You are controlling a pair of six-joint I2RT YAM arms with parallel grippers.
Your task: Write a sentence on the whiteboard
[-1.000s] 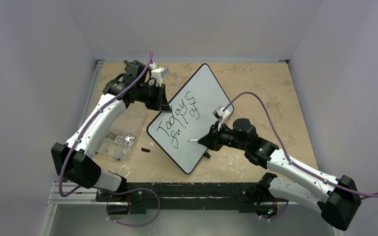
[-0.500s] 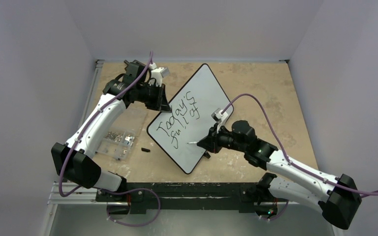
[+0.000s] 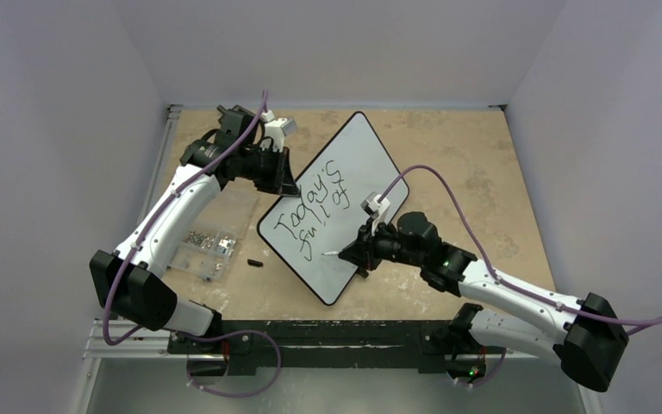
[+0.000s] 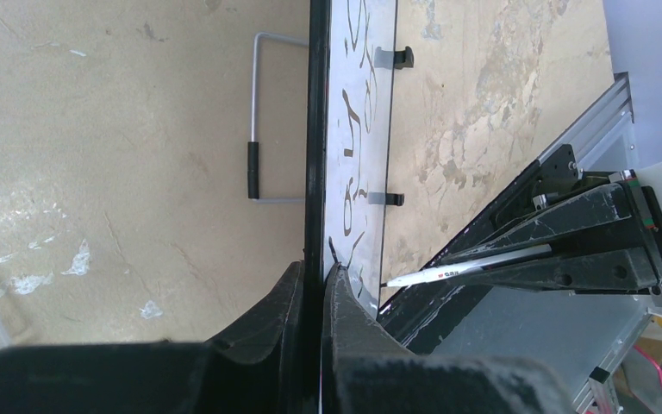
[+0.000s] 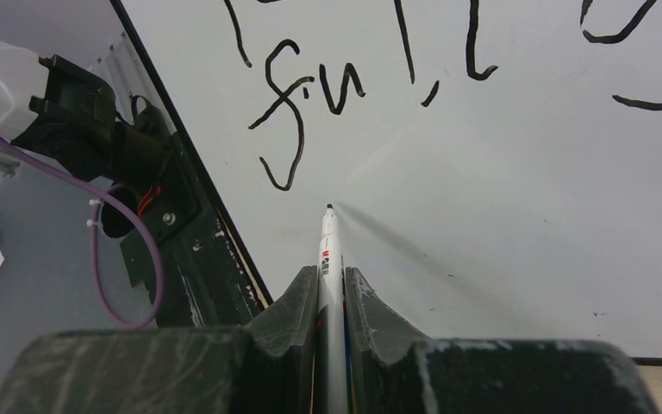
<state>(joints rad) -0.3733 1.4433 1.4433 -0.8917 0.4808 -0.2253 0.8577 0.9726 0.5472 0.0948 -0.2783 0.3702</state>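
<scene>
Top view, bottom edge: both arm bases are mounted at the near side of the worktop (image 3: 474, 147).

- From the lower right, the right arm is extended toward frame centre. In the right wrist view the right gripper (image 5: 329, 274) is seen pressed together on a marker (image 5: 327, 237), the white barrel pinched between the dark fingers (image 5: 289, 302).
- The dark tip is held at the white surface just below the tail of the "f" in "full". Actual contact cannot be confirmed.
- The whiteboard (image 3: 358, 159) is found at the centre of the top view, turned like a diamond, with one rounded corner toward the top of the frame and one toward the bottom.
- The sentence (image 3: 315, 207) is written in black on the board's left half in two slanted lines: "Today's" above, "full of" below.
- Left of the board, a clear plastic box (image 3: 207, 246) of small metal parts is noted. A small black piece (image 3: 254, 262) lies between box and board, apart from both.
- Farther up, the left gripper (image 4: 315, 269) is placed at the board's upper-left edge. In the left wrist view it is pinched shut on the thin black rim, with the board seen nearly edge-on.
- In that view, two small black feet (image 4: 394, 198) are seen along the board's right edge, and a wire loop (image 4: 254, 129) just left of the rim.
</scene>
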